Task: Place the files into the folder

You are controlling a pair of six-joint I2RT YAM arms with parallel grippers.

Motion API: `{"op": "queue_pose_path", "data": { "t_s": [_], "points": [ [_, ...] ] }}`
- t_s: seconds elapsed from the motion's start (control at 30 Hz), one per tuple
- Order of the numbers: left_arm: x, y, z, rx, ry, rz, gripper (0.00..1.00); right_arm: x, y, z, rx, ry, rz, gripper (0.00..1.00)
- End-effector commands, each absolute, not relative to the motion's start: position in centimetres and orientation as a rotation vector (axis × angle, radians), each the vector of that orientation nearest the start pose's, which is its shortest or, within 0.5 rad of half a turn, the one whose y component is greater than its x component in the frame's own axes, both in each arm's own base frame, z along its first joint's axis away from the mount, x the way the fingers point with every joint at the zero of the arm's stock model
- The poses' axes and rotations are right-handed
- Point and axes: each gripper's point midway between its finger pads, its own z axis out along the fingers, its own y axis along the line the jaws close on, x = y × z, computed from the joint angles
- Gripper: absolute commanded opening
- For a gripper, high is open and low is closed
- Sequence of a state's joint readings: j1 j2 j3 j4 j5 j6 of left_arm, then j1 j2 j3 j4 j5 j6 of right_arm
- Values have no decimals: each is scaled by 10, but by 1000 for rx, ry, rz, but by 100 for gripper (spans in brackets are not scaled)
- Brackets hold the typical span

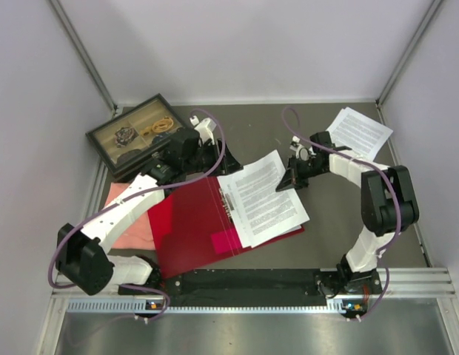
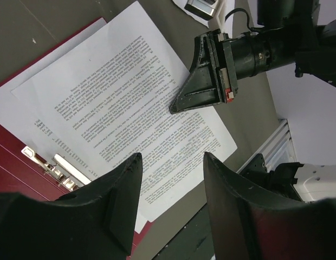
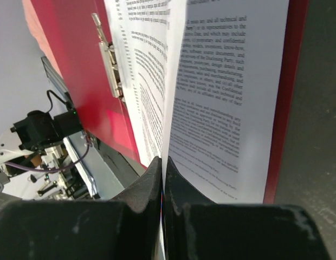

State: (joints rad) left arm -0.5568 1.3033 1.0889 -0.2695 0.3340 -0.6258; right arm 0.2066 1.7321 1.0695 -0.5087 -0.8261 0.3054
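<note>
On the grey table the red folder lies open beneath the left end effector, which hangs spread and empty; the files rest on its inside, the top sheet's edge pinched tight by the right end effector

White arms carry purple cables; the left gripper is black.

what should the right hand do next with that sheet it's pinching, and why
Probably ease the top sheet in toward the clip, then let go. The right hand is shut on the sheet's edge, and the sheet lies skewed, overhanging the open red folder.
</note>
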Motion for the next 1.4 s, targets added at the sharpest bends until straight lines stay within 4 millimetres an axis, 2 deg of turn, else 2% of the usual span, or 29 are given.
{"op": "queue_pose_path", "data": {
  "t_s": [0.0,0.67,1.37],
  "points": [
    [293,-282,242,175,2160,-1082,54,306,207,94,-208,2619,1312,0],
    [293,-289,237,187,2170,-1116,54,305,227,77,-206,2621,1381,0],
    [292,-289,236,191,2169,-1123,53,299,245,73,-224,2638,1392,0]
  ]
}}
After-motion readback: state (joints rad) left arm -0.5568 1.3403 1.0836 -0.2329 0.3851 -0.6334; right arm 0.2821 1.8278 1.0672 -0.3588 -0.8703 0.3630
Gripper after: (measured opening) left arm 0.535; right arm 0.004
